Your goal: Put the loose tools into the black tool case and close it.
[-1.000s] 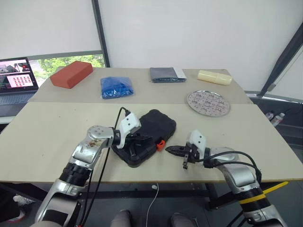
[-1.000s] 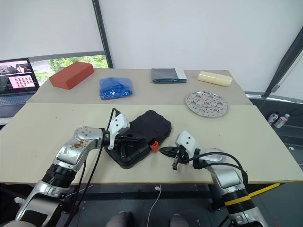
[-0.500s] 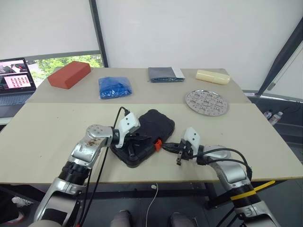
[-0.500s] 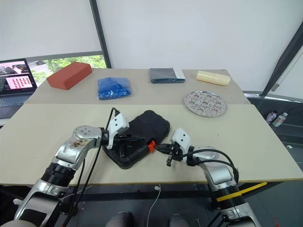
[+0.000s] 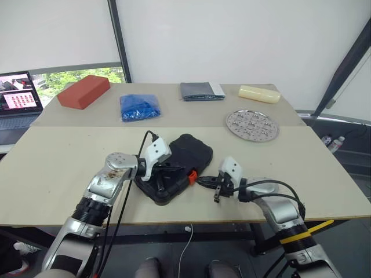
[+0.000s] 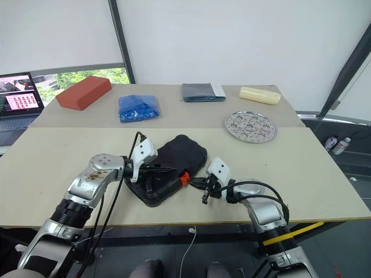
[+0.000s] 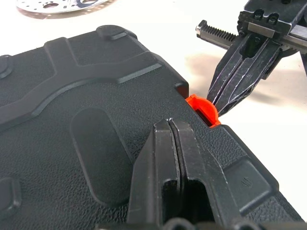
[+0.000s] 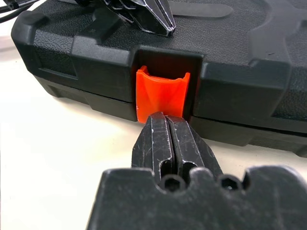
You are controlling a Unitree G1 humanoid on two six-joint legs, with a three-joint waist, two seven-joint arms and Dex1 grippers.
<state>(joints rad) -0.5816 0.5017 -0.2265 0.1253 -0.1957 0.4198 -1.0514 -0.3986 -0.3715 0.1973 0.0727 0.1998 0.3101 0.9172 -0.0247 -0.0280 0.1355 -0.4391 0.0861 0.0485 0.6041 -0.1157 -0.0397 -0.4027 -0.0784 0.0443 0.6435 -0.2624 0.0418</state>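
The black tool case (image 5: 186,152) lies on the table with its lid down, its orange latch (image 5: 192,176) facing my right arm. My left gripper (image 5: 177,169) is shut, and its tips (image 7: 169,123) rest on the lid just behind the latch (image 7: 201,106). My right gripper (image 5: 200,180) is shut as well. Its tips (image 8: 167,117) meet the lower edge of the latch (image 8: 160,96) from the table side. The loose tools are out of view.
Along the far side of the table lie a red block (image 5: 84,91), a blue bag (image 5: 139,106), a folded grey cloth (image 5: 201,91), a pale yellow block (image 5: 259,94) and a round perforated metal plate (image 5: 251,125). A laptop (image 5: 17,99) stands at the far left.
My right gripper has slid left across the table, from a short way off the case to its orange latch. The left gripper has stayed on the lid.
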